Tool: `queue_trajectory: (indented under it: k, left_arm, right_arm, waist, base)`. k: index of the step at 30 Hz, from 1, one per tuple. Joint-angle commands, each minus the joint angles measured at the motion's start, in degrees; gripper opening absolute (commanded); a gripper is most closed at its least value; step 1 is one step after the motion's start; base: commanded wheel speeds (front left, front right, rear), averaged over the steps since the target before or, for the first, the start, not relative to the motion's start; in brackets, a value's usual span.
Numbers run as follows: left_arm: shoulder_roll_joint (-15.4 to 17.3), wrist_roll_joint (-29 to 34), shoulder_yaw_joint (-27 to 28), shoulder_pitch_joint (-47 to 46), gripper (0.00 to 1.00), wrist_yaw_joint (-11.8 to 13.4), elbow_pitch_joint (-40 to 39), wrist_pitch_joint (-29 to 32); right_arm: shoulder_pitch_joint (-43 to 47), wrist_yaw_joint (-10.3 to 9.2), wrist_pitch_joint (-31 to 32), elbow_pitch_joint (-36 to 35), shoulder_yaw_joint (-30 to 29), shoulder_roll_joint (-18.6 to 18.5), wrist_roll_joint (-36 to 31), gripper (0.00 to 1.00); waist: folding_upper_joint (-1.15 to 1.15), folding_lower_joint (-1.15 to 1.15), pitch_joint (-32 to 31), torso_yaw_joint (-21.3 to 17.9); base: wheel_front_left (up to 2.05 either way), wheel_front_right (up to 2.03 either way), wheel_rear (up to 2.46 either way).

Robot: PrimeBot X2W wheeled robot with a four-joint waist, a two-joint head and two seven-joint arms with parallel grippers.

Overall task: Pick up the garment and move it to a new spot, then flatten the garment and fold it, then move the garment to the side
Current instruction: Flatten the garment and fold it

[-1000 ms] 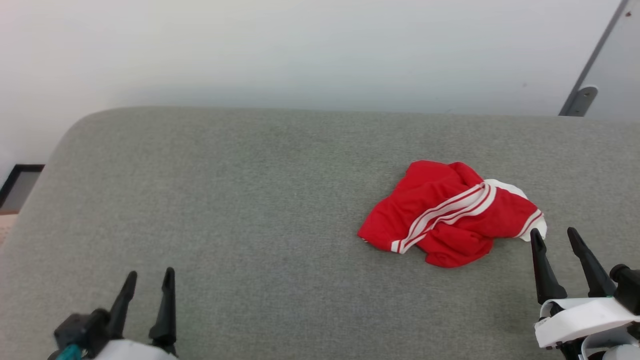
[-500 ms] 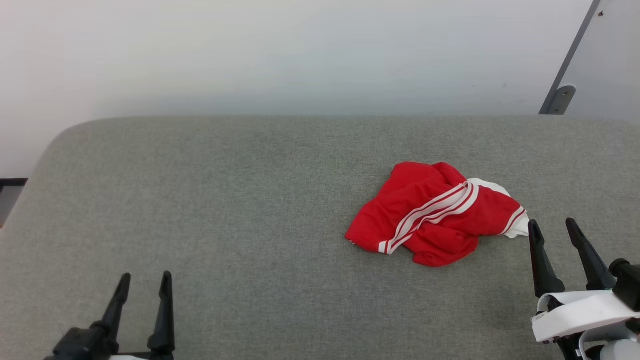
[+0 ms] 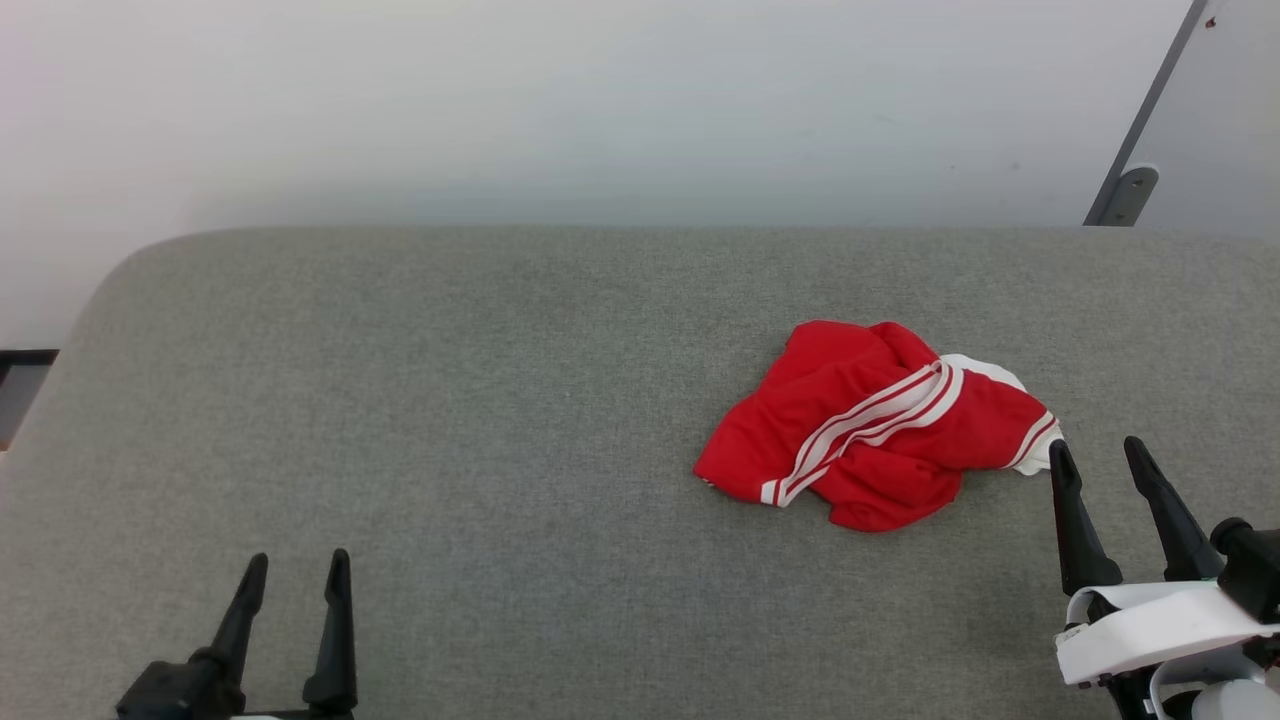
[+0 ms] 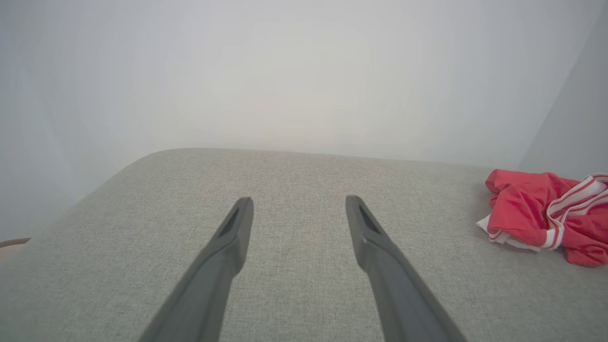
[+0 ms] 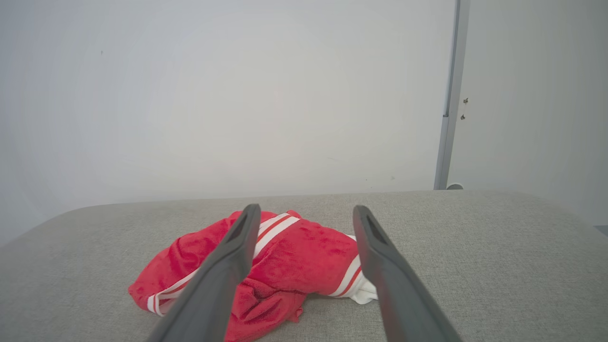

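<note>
Two grippers nearest, well above the grey fabric worktop. Left gripper at the lower left, fingers apart and holding nothing, well apart from the garment. Right gripper at the lower right, fingers also spread and empty, inner fingertip seen just beside the white sleeve edge but well above it, not touching. A little further, the garment itself, crumpled in a heap on the right half of the worktop, red, with a white-and-red striped band across it and some white at its right end. Beyond, the rounded far edge of the worktop, then a plain pale wall with a grey strip at the far right.
</note>
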Motion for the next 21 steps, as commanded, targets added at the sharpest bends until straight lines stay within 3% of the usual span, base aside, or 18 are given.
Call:
queue_trajectory:
  k: [1,7,11,16,21]
  left_arm:
    - [-0.2,0.2,0.0,0.0,1.00,-0.4,-0.1,0.0]
    - [-1.0,0.0,-0.2,-0.6,1.00,-0.3,-0.2,0.0]
    - [-1.9,-0.4,-0.5,-1.6,1.00,-0.4,-0.1,0.0]
    - [-3.0,-1.3,-2.2,-3.9,1.00,-0.4,0.4,0.0]
    - [-3.9,-2.5,-4.9,-7.6,1.00,-0.4,1.5,0.0]
  right_arm:
    - [0.2,-0.08,0.0,0.0,-0.1,0.1,-0.2,1.00]
    - [-1.2,-0.08,0.2,1.5,1.2,-1.0,0.3,1.00]
    - [-5.9,-0.08,5.1,4.3,2.5,-3.9,2.8,1.00]
    - [-16.0,-0.08,17.5,7.5,6.8,-11.8,7.3,1.00]
    - [-27.1,-0.08,36.6,12.1,12.9,-18.8,15.4,1.00]
  waist:
    - [0.00,0.00,0.1,0.0]
    - [0.00,0.00,0.8,0.3]
    - [0.00,0.00,2.5,0.8]
    - [0.00,0.00,7.2,2.2]
    - [0.00,0.00,12.9,4.1]
  base:
    - [0.00,0.00,0.00]
    - [0.00,0.00,0.00]
    - [0.00,0.00,0.00]
    - [0.00,0.00,0.00]
    - [0.00,0.00,0.00]
